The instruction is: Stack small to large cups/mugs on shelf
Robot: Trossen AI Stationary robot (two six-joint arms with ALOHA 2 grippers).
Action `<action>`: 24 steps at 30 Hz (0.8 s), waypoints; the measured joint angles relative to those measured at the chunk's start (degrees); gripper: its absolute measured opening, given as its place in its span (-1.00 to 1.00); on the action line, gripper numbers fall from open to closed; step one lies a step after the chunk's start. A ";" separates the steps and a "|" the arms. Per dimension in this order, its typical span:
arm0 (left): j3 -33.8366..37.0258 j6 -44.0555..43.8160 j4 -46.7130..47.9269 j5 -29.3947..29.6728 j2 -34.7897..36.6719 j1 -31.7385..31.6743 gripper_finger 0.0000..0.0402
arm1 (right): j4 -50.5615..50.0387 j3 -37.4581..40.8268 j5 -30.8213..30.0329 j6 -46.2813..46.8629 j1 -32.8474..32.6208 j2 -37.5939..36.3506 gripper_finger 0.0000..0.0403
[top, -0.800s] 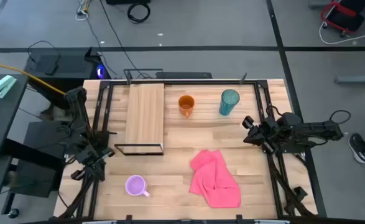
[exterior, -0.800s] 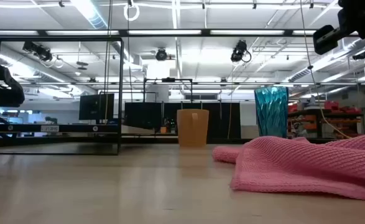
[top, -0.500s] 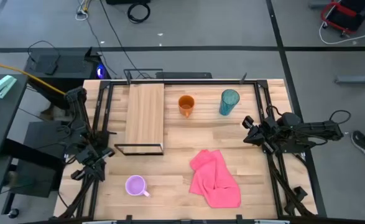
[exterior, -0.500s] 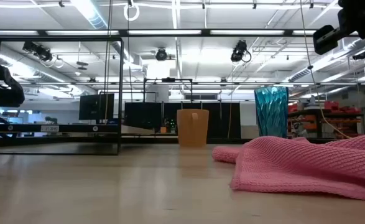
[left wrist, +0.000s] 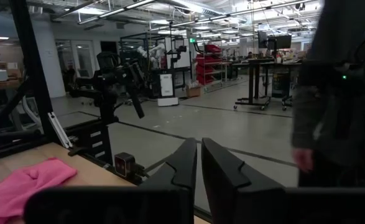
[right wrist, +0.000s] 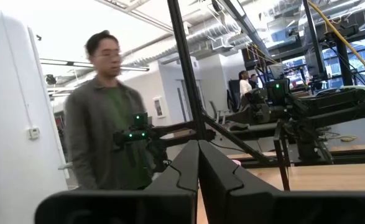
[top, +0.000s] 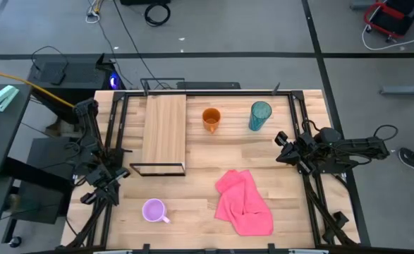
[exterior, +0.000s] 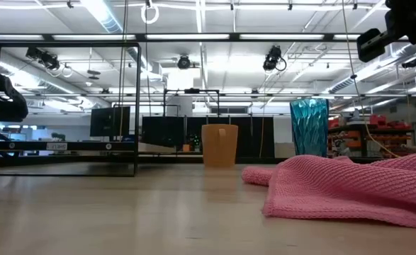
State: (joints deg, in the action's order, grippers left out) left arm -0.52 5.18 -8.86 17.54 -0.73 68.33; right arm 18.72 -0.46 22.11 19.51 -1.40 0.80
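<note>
- The left gripper (top: 112,185) hovers at the table's left edge with its fingers (left wrist: 183,163) clenched together, nothing between them; it looks parked, since no cup is within its reach of closing
- The right gripper (top: 283,147) hovers at the table's right edge, its fingers (right wrist: 187,163) likewise pressed together and empty, pointing in toward the table's middle
- The lilac mug (top: 154,210) stands upright near the left fingertips, just inward of them and a little toward the front edge, mouth up, its handle pointing toward the pink cloth (top: 245,202); being nearest, it seems the left arm's natural first pick
- The orange mug (top: 211,118) stands upright well beyond both sets of fingertips, near the table's far side, handle pointing toward the front edge
- The teal tumbler (top: 259,116) stands upright just beyond the right fingertips, long axis vertical, mouth up, apart from the orange mug
- The shelf (top: 165,130) lies ahead of the left fingertips, its long axis running front to back across the table; its plank carries no cup, so no stacking is done
- A person (right wrist: 104,124) shows in the room behind in the right wrist view
</note>
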 joint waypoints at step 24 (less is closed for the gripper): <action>0.00 7.13 -0.27 0.39 0.00 0.00 -0.82 | 0.02 0.01 0.00 0.00 -0.01 0.00 -0.92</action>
State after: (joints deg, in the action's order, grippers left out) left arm -0.51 12.30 -9.13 17.92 -0.73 68.34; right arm 18.74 -0.45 22.11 19.51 -1.41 0.80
